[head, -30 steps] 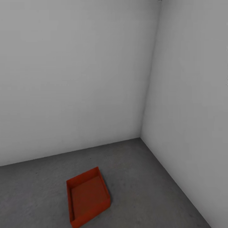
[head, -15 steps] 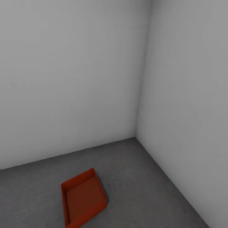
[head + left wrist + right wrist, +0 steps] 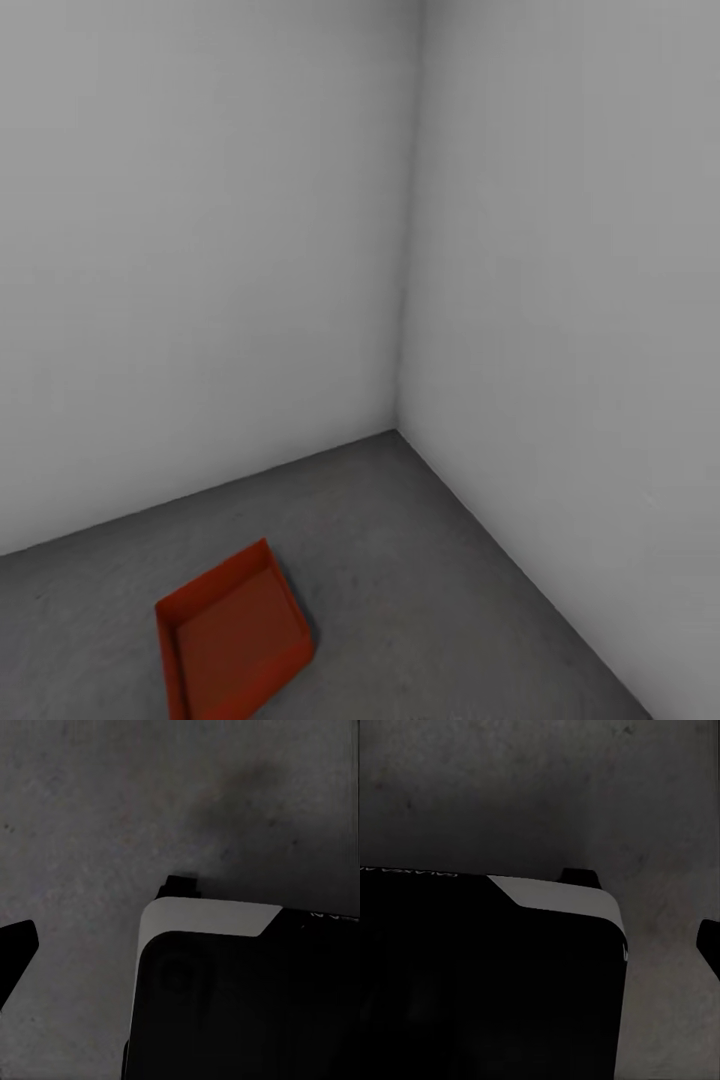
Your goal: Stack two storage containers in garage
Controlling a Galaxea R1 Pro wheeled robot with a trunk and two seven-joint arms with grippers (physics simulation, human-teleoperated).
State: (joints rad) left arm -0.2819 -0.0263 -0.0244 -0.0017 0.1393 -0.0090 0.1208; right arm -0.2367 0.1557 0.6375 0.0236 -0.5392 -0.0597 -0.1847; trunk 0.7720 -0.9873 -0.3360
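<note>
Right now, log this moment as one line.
place: garage corner | container: one, upright on concrete floor, nothing stacked | hands: state unclear | stack: not done

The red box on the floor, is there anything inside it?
Empty. The storage container sits flat on the grey concrete floor near the wall corner, and the head view shows only its bare orange-red bottom inside the low walls.

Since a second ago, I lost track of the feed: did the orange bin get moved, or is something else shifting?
The whole head view has slid left: the wall corner and the storage container shifted together, so the camera turned and the bin itself does not seem to have moved. It lies open-topped and empty on the grey floor, near the corner, with nothing gripping it.
</note>
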